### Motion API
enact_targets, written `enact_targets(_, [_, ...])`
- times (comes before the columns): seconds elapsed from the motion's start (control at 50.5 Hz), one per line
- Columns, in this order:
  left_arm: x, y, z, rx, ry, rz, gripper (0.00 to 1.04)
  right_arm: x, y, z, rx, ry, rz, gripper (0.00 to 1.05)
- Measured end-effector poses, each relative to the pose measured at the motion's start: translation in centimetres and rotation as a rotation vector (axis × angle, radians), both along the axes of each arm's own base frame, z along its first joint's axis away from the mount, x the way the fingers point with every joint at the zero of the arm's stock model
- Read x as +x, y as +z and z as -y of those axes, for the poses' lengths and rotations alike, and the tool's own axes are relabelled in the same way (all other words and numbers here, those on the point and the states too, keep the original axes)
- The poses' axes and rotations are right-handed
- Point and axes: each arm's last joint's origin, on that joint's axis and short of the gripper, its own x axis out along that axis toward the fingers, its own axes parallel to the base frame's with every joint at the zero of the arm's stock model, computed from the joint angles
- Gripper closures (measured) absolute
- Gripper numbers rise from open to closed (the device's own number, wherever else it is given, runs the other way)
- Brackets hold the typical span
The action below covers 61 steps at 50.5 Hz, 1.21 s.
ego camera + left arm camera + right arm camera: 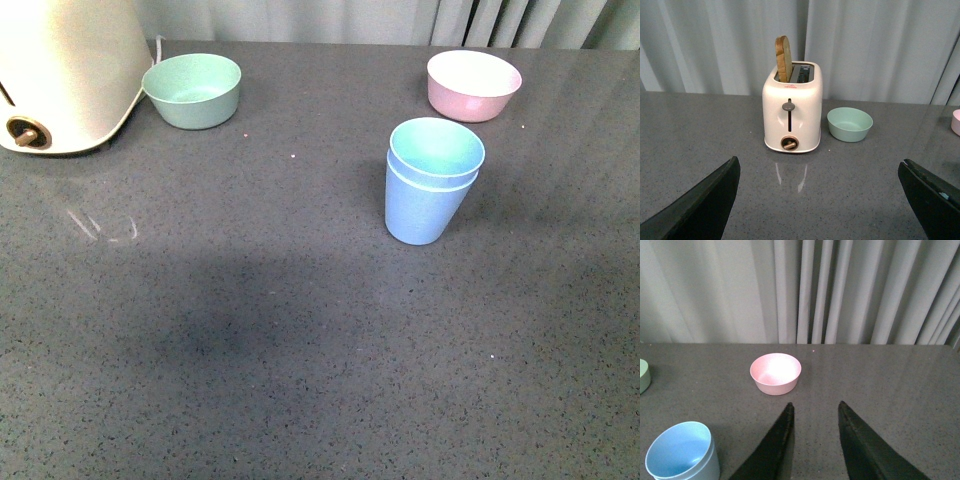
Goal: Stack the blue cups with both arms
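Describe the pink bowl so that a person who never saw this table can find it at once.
Start at the cream toaster at the far left of the grey table and look along the back edge, past the mint-green bowl, to the far right. The pink bowl sits there, just behind the stacked blue cups. It is the only pink thing, low and wide with a pale inside.

Neither arm showed in front view. Left gripper [822, 200] seen only from its wrist camera: black fingers [705, 202] spread wide apart, nothing between them. Right gripper [815, 440] likewise: black fingers [777, 445] close together with narrow gap, not touching, holding nothing, above tabletop.
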Motion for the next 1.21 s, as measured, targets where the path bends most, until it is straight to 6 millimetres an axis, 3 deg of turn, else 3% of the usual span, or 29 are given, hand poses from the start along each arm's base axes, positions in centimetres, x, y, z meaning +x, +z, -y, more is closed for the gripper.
enact_targets(0.158, [0.0, 0.0, 0.0, 0.000, 0.000, 0.000, 0.09, -1.7, -1.1, 0.6, 0.000, -0.008, 0.003, 1.03])
enact_targets(0.356, [0.0, 0.0, 0.0, 0.000, 0.000, 0.000, 0.09, -3.6, -2.3, 1.8, 0.006, -0.011, 0.006, 1.03])
enact_targets(0.911, [0.0, 0.0, 0.0, 0.000, 0.000, 0.000, 0.09, -7.2, -4.5, 1.8, 0.006, -0.007, 0.009, 1.03])
enact_targets(1.208, [0.0, 0.0, 0.0, 0.000, 0.000, -0.001, 0.09, -8.2, -4.2, 1.8, 0.006, -0.007, 0.035, 1.03])
